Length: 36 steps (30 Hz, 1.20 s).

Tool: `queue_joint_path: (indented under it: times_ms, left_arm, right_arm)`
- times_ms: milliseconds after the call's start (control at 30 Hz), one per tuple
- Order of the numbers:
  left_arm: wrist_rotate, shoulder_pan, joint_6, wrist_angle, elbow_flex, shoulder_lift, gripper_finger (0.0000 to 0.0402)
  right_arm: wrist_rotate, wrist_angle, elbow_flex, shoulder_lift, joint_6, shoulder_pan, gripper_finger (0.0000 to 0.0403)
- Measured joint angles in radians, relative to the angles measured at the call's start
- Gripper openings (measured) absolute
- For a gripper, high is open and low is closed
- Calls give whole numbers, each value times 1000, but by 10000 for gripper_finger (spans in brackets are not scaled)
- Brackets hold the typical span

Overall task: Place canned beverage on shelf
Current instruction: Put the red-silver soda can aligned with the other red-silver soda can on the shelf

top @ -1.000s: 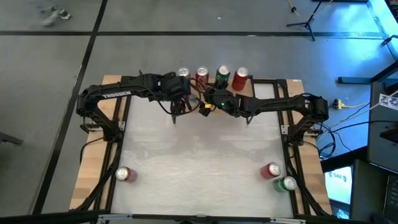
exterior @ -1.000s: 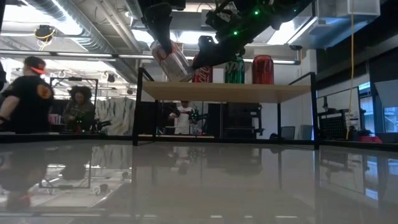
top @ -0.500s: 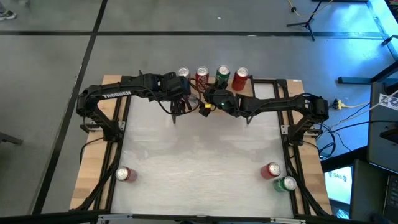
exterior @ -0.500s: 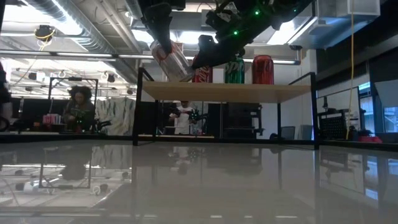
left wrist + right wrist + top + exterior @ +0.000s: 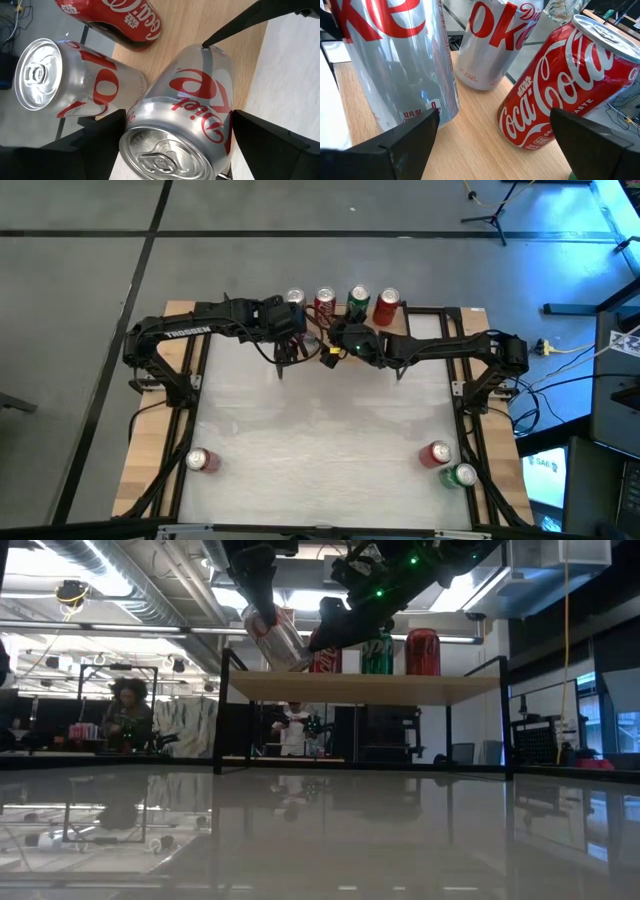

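Here the left gripper [image 5: 170,145] fingers, spread wide, clamp a tilted silver can [image 5: 185,120] mid-body over the shelf [image 5: 365,687]; smooth, thin-walled, likely slippery; right gripper [image 5: 490,150] gapes empty.

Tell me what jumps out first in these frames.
The tilted silver Diet Coke can in the left claw, held over the left end of the shelf. Beside it the right claw hangs open by the red Coke can. Three more cans still wait at the table's near corners.
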Motion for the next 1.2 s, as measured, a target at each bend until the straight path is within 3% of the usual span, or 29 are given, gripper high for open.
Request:
queue_joint_path:
  times_ms: [1200]
  left_arm:
    - [-13, 0, 19, -1, -1, 0, 347]
  right_arm:
    - [0, -3, 0, 0, 15, 0, 383]
